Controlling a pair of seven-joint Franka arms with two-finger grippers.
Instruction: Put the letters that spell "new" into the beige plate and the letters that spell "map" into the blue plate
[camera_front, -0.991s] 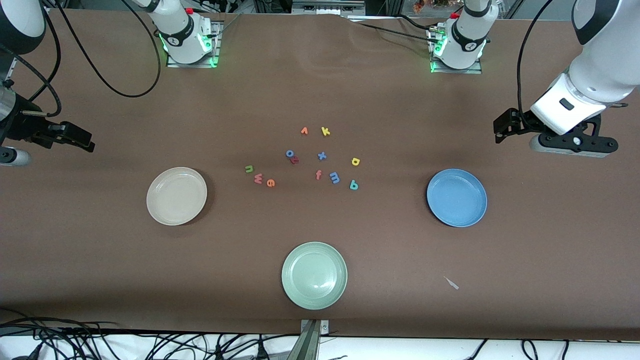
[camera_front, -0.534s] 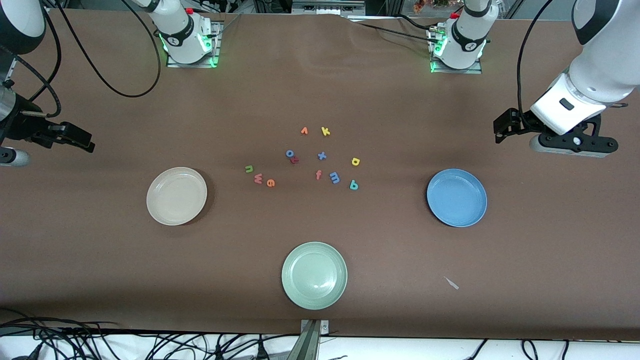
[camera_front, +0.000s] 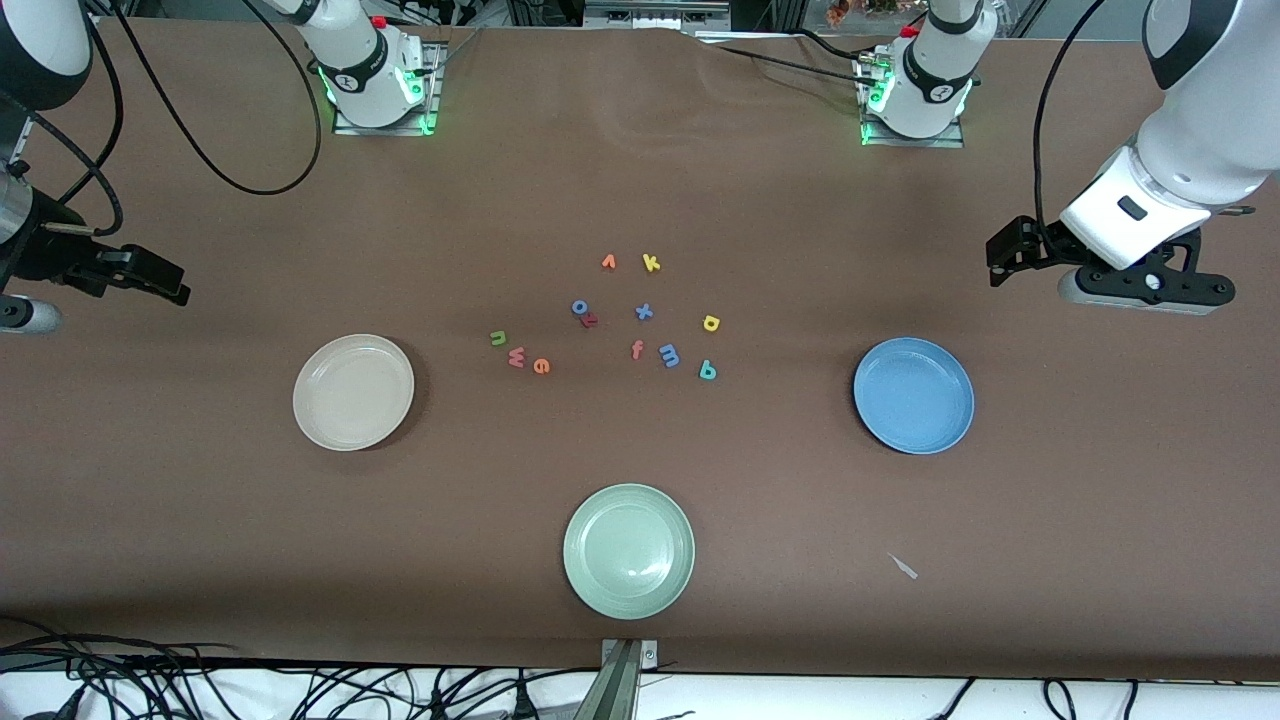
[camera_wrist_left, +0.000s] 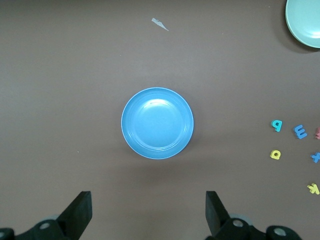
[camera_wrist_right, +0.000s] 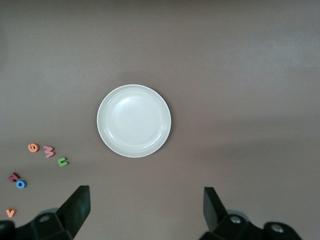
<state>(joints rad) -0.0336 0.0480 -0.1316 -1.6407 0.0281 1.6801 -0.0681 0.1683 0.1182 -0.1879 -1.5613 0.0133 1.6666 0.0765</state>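
Observation:
A green n (camera_front: 497, 338), a pinkish-red w (camera_front: 516, 357) and an orange e (camera_front: 541, 366) lie together on the brown table, beside the beige plate (camera_front: 353, 392). A blue m (camera_front: 669, 355), a teal p (camera_front: 708, 371) and a yellow a (camera_front: 711, 323) lie nearer to the blue plate (camera_front: 913, 395). Both plates hold nothing. My left gripper (camera_wrist_left: 147, 200) hangs open over bare table by the blue plate (camera_wrist_left: 157, 123). My right gripper (camera_wrist_right: 145, 192) hangs open over bare table by the beige plate (camera_wrist_right: 134, 120). Neither holds anything.
A pale green plate (camera_front: 628, 551) sits near the table's front edge. Spare letters lie mid-table: orange v (camera_front: 608, 262), yellow k (camera_front: 651, 263), blue o (camera_front: 580, 307), blue x (camera_front: 644, 312), orange-red f (camera_front: 637, 350). A white scrap (camera_front: 903, 566) lies beside the green plate.

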